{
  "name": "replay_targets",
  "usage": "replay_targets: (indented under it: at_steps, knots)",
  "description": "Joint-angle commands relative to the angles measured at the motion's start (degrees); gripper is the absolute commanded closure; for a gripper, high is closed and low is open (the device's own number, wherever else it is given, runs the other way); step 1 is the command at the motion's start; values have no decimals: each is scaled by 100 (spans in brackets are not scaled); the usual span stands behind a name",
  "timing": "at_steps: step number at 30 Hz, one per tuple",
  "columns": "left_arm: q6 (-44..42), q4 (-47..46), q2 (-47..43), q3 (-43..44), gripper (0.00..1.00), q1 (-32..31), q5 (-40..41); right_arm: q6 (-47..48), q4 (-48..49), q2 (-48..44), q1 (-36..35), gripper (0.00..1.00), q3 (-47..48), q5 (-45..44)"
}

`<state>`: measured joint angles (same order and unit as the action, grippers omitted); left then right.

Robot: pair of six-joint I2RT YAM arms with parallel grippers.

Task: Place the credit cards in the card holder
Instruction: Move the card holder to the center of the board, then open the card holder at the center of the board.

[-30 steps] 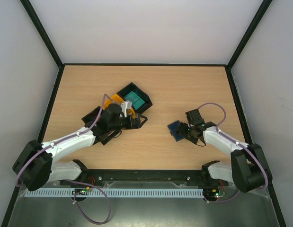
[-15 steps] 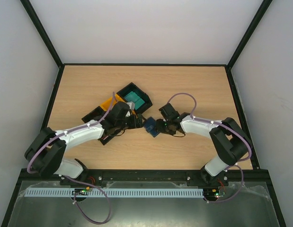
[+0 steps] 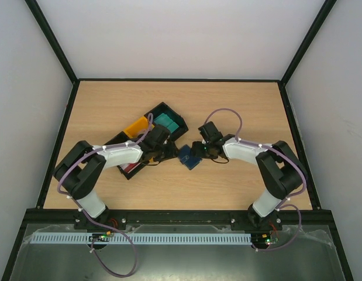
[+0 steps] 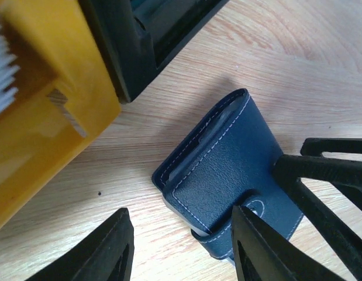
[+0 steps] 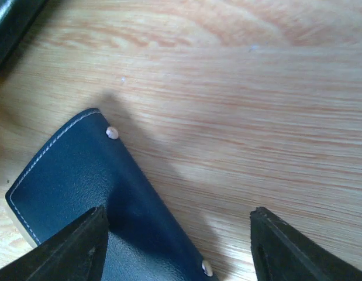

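Note:
The card holder, a navy folding wallet with white stitching, lies shut on the wood between both arms. In the left wrist view the card holder has its clasp tab toward my left gripper, which is open. One finger is over the tab end and the other over bare wood. My right gripper is open too, with its left finger over the card holder and its right finger above the table. Whitish brush bristles show in the yellow tray. Neither gripper holds anything.
A black tray with a teal inside sits just behind the left gripper, and the yellow tray is beside it. Another black tray holds something red under the left forearm. The right gripper faces the left one closely.
The right arm swung left and brought the card holder from the right side to the middle. The left gripper moved down to meet it, and its jaws have narrowed.

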<state>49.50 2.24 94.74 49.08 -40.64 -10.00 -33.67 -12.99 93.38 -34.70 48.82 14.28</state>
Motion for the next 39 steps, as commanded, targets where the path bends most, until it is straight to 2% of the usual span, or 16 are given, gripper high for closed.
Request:
replay_targets:
  at_steps: [1,4,8,12,18,28,33,39]
  knots:
    - [434,34,184,185,55,-123,11,440,176,198,25,38,-22,725]
    - [490,70,398,278,59,-216,1,396,256,110,35,42,-252,1091]
    - [254,676,786,726,71,-242,87,182,431,-125,63,46,-584,1551]
    - [68,980,887,895,77,-251,141,-18,823,-337,146,48,-926,1969]
    - [-81,1236,921,900,86,-246,218,-728,1971,-377,360,49,-1395,2709]
    - [-173,1262,958,897,87,-212,166,-1930,4079,-60,394,53,-1854,3429]
    - [-186,1246,952,890,87,-183,165,-2280,4492,-189,394,62,-1981,3511]
    - [-186,1202,937,871,87,-172,148,-2343,4433,-109,394,74,-1937,3455]
